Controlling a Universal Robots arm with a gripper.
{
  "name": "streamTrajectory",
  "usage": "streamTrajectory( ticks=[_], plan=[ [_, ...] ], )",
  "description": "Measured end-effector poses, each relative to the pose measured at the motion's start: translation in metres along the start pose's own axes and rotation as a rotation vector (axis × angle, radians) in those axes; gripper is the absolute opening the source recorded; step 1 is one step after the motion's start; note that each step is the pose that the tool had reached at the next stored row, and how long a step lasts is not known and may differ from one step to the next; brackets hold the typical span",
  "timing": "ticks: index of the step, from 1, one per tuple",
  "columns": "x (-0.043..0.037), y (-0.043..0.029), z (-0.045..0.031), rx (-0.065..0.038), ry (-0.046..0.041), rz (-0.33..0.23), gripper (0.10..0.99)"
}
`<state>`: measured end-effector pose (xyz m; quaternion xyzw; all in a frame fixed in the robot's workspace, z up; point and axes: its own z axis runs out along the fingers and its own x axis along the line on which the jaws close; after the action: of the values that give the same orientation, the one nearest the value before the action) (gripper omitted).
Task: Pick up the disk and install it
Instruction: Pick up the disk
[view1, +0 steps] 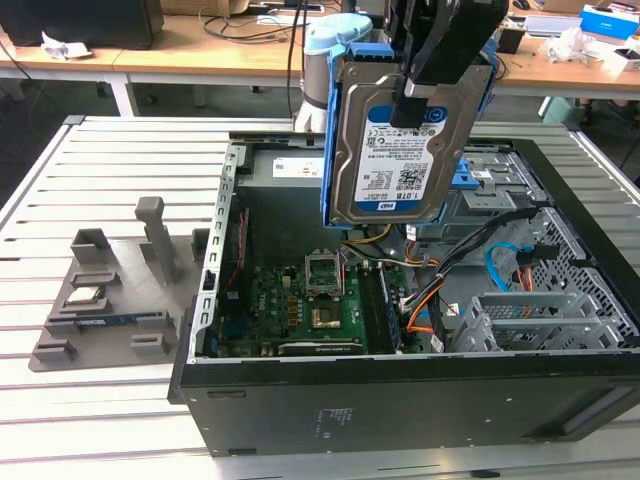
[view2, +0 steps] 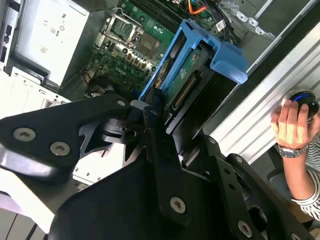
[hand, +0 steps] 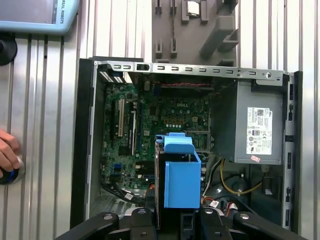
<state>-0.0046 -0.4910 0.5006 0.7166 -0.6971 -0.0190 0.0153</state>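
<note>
The disk (view1: 385, 165), a silver hard drive with a white-and-blue label in a blue plastic bracket, hangs upright over the open computer case (view1: 400, 400). My gripper (view1: 412, 108) is shut on its upper edge, black fingers (view1: 408, 100) clamping it from both sides. In the second wrist view the disk (view2: 175, 82) runs edge-on away from the gripper (view2: 162, 112), its blue bracket end (view2: 227, 57) farthest out. In the first wrist view the disk (hand: 180, 175) sticks out from the gripper (hand: 172, 220) above the motherboard (hand: 160, 120).
Inside the case are a motherboard (view1: 300, 300), cables, a metal drive cage (view1: 540, 320) and a power supply (hand: 255, 130). A grey fixture (view1: 110, 300) holding a small square chip (view1: 85, 295) lies on the exterior view's left. A person's hand (view2: 290, 122) rests on a device on the slatted table.
</note>
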Motion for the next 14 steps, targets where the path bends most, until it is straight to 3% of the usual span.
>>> streamTrajectory(
  ticks=[14],
  plan=[
    [0.0316,0.0009,0.0001,0.0,0.0001,0.0,0.349]
  ],
)
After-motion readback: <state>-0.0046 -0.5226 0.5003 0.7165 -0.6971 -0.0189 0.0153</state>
